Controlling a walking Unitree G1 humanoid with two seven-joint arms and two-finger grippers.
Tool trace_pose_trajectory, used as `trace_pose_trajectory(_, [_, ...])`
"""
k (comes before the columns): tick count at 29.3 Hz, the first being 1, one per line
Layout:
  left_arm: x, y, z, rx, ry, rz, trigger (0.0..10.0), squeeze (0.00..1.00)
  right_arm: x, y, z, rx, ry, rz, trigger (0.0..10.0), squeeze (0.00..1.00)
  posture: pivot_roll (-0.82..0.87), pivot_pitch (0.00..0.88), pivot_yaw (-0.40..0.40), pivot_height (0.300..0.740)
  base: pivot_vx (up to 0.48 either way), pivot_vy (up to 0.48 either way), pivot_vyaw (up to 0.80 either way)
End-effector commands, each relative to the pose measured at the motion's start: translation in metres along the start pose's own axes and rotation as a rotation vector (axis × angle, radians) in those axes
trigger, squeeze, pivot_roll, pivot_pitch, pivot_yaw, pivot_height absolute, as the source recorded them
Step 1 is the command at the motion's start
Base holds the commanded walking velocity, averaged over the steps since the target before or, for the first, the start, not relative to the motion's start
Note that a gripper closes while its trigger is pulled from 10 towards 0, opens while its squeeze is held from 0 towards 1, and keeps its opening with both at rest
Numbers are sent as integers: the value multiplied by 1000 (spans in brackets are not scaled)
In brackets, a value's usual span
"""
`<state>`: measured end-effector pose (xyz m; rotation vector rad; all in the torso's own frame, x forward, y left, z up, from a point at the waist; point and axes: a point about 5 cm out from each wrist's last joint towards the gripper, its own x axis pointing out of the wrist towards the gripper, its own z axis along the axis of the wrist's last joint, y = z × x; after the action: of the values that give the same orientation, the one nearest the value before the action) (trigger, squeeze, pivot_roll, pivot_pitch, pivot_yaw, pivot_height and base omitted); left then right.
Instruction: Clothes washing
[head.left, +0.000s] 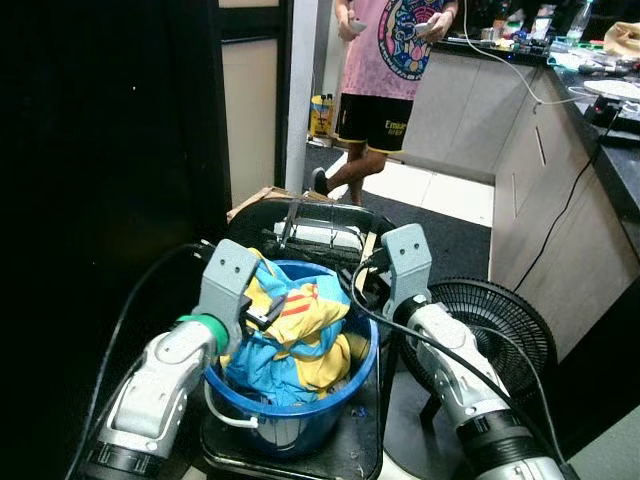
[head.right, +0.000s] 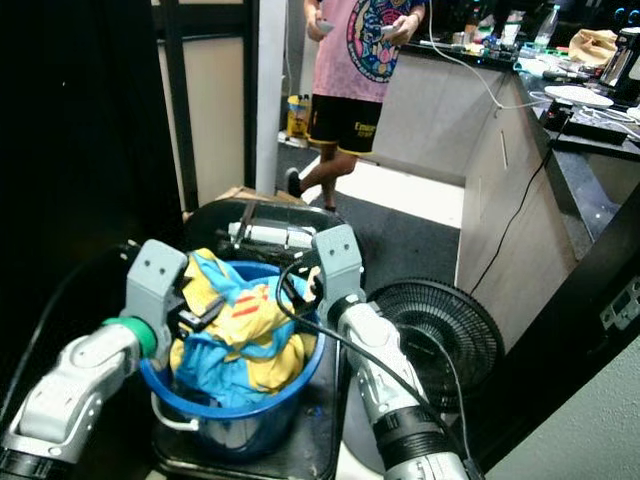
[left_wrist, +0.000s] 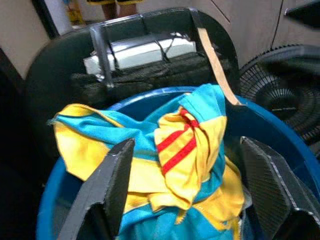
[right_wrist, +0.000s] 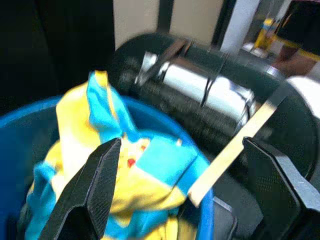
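Black chair (head.left: 262, 218) carrying a blue bucket (head.left: 330, 408), yellow-and-blue clothes (head.left: 295, 340) heaped inside to the rim, left gripper (left_wrist: 187, 192) spread open over the heap, right gripper (right_wrist: 187, 185) fingers apart above the bucket's rim

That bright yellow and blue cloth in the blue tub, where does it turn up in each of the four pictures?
Left eye view: yellow and blue cloth heaped in the blue tub, low centre.
Right eye view: same heap, low and left of centre.
Left wrist view: centre, between the fingers.
Right wrist view: lower left.
Shared landmark: the tub's blue rim.
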<state>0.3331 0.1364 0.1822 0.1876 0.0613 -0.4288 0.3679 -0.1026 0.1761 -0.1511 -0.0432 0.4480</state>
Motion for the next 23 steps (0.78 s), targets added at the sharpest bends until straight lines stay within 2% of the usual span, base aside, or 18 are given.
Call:
trace_pose_trajectory(1, [2, 0, -7, 20, 21, 30, 10000, 553, -1, 0, -9, -16, 42, 19, 10000, 0, 31, 59, -33, 740, 0, 0, 0])
trace_pose_trajectory(2, [2, 0, -7, 20, 21, 30, 10000, 553, -1, 0, -9, -16, 42, 19, 10000, 0, 31, 59, -33, 740, 0, 0, 0])
trace_pose_trajectory(3, [1, 3, -7, 13, 11, 60, 10000, 0, -1, 0, -10, -28, 45, 23, 10000, 0, 30, 76, -41, 740, 0, 0, 0])
trace_pose_trajectory(7, [0, 7, -5, -15, 2, 95, 10000, 0, 0, 1, -10, -42, 40, 28, 10000, 0, 31, 117, -60, 740, 0, 0, 0])
trace_pose_trajectory(10, [-1, 5, -9, -34, 29, 63, 10000, 0, 2, 3, -9, -39, 41, 35, 10000, 0, 26, 160, -71, 740, 0, 0, 0])
trace_pose_trajectory(11, [-1, 3, -11, -30, 46, 38, 10000, 0, 3, 3, -9, -38, 45, 40, 10000, 0, 22, 192, -76, 740, 0, 0, 0])
trace_pose_trajectory(14, [-1, 2, -12, -16, 72, 3, 10000, 0, 5, 5, -10, -44, 57, 49, 10000, 0, 20, 210, -82, 740, 0, 0, 0])
trace_pose_trajectory(16, [4, 4, -11, 16, 87, -17, 10000, 0, 9, 5, -8, -63, 51, 64, 10000, 0, 19, 241, -92, 740, 0, 0, 0])
trace_pose_trajectory(22, [6, 5, -9, 22, 85, -16, 10000, 0, 10, 5, -5, -51, 34, 64, 10000, 0, 19, 241, -92, 740, 0, 0, 0])
trace_pose_trajectory(23, [10, 6, -6, 24, 73, -9, 10000, 0, 11, 5, 0, -13, 3, 76, 10000, 0, 12, 243, -93, 740, 0, 0, 0])
